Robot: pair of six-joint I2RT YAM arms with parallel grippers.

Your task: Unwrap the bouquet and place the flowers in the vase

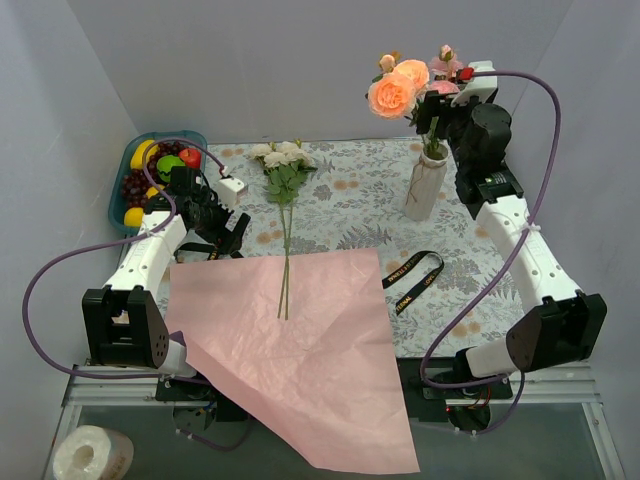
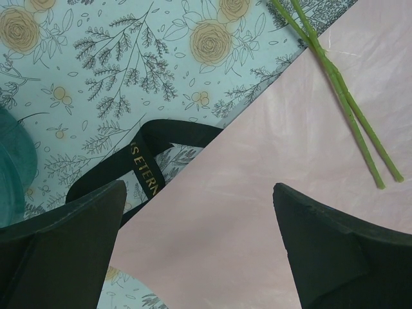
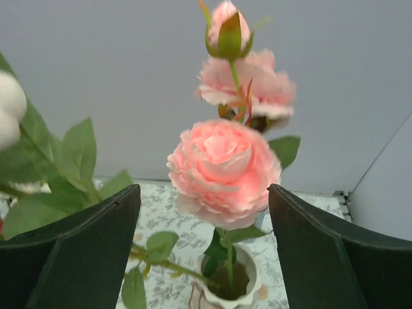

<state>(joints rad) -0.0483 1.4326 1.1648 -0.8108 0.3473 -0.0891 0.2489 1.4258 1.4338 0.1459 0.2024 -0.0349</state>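
The left gripper [image 2: 199,193] has its jaws fully spread and holds nothing. It is poised over the edge of the pink paper [image 1: 300,350], with a black ribbon [image 2: 145,168] beneath it. The white roses [image 1: 283,160] lie flat, stems on the paper. Toward the right the vase [image 1: 424,188] stands upright, with peach and pink flowers [image 1: 393,92] in it. The right gripper [image 3: 203,193] has its jaws wide apart, flanking the blooms above the vase and gripping nothing.

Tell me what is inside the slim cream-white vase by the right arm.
The cream-white ceramic vase holds green-stemmed pink and peach fake roses, blooms high above its rim. Its wall hides the stems' lower ends.
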